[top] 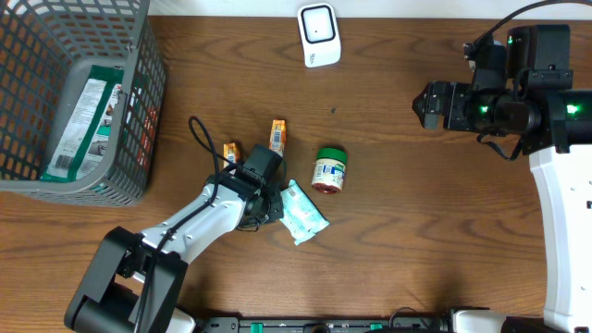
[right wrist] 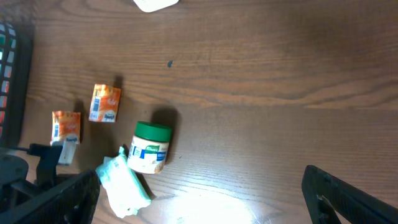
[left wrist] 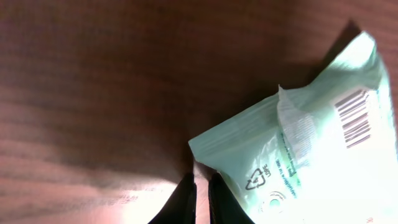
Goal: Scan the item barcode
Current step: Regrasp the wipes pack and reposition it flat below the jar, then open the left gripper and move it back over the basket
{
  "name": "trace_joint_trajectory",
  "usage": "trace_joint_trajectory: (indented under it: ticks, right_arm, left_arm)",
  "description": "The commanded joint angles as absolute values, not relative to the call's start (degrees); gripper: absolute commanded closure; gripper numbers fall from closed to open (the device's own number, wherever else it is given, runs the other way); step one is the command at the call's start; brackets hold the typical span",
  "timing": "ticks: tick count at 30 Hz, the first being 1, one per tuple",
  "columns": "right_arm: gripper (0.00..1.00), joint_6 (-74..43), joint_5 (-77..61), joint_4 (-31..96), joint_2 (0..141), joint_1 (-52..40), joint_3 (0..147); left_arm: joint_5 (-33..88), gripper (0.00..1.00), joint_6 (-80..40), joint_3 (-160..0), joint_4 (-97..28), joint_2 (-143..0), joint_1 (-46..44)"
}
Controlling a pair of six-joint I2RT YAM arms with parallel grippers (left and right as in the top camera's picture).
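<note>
Left gripper (left wrist: 200, 186): its fingers (left wrist: 185, 202) are pressed together with barely a slit between them, low over the table (top: 416, 240). We cannot tell whether a sliver of film is caught there.
Packet (left wrist: 298, 155): the mint-green pouch lies flat on the wood, one corner touching or just beside the fingertips.
Bearing: from the closed tips the pouch lies to the arm's right, toward the middle of the table.
Long axis: seen from overhead it runs on a diagonal, from the end near the gripper down toward the front edge.
Barcode (left wrist: 356, 118): it faces up, on the end of the pouch nearest the fingers (so we judge no flip is needed, only a lift and a turn).
Nearer arm: the left, plainly; it is at the pouch.
Right gripper (top: 430, 104): spread wide and empty, well apart at the far right of the table.
Scanner (top: 319, 35): the white unit sits at the far edge, well apart from the pouch.
In the way: a green-lidded jar (top: 329, 170) just beside the pouch, and two orange packs (top: 278, 135) near the left wrist.
Open room: bare wood to the right of the jar and up toward the scanner; the grey basket (top: 139, 111) closes off the left side.
Edges: the pouch is nearer the front edge than the far one.
</note>
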State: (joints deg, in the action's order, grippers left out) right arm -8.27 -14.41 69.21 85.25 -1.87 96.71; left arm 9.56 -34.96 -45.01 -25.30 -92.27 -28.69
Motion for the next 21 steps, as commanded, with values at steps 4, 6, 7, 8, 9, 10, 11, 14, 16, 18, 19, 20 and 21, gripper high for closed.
trace_joint_trajectory:
  ticks: [4, 6, 7, 8, 9, 10, 11, 14, 16, 18, 19, 20, 21]
  right_arm:
    - [0.01, -7.4, -14.9, 69.2, 85.5, -1.9, 97.8]
    - [0.01, -7.4, -14.9, 69.2, 85.5, -1.9, 97.8]
    - [0.01, -7.4, -14.9, 69.2, 85.5, -1.9, 97.8]
    - [0.01, -7.4, -14.9, 69.2, 85.5, -1.9, 97.8]
    - [0.01, -7.4, -14.9, 69.2, 85.5, -1.9, 97.8]
    - [0.01, -7.4, -14.9, 69.2, 85.5, -1.9, 97.8]
    - [0.01, -7.4, -14.9, 69.2, 85.5, -1.9, 97.8]
    - [0.01, -7.4, -14.9, 69.2, 85.5, -1.9, 97.8]
    - [0.01, -7.4, -14.9, 69.2, 85.5, -1.9, 97.8]
    - [0.01, -7.4, -14.9, 69.2, 85.5, -1.9, 97.8]
    - [0.01, -7.4, -14.9, 69.2, 85.5, -1.9, 97.8]
    - [0.01, -7.4, -14.9, 69.2, 85.5, -1.9, 97.8]
    - [0.01, -7.4, -14.9, 69.2, 85.5, -1.9, 97.8]
  left_arm:
    - [7.9, 0.9, -35.7, -45.0, -22.8, -92.5, -28.5]
    - [7.9, 0.89, -35.7, -45.1, -22.4, -92.3, -28.1]
    - [7.9, 0.89, -35.6, -45.4, -22.4, -92.0, -27.7]
    - [7.9, 0.9, -35.7, -45.6, -22.5, -91.7, -27.2]
    - [8.2, 0.89, -35.6, -46.1, -22.9, -91.0, -26.4]
    - [8.3, 0.9, -35.6, -46.6, -23.6, -90.2, -25.6]
    - [8.3, 0.9, -35.3, -47.5, -25.1, -89.1, -24.8]
    - [8.3, 0.9, -33.2, -50.9, -30.9, -85.4, -22.1]
    - [8.5, 0.9, -31.8, -54.8, -36.7, -82.7, -20.2]
    - [8.5, 0.88, -29.1, -60.4, -43.6, -80.4, -18.2]
    - [8.5, 0.86, -27.5, -63.8, -47.2, -79.6, -17.1]
    - [8.5, 0.83, -26.0, -67.4, -50.4, -79.0, -15.9]
    - [8.5, 0.83, -24.2, -71.6, -53.6, -78.5, -14.4]
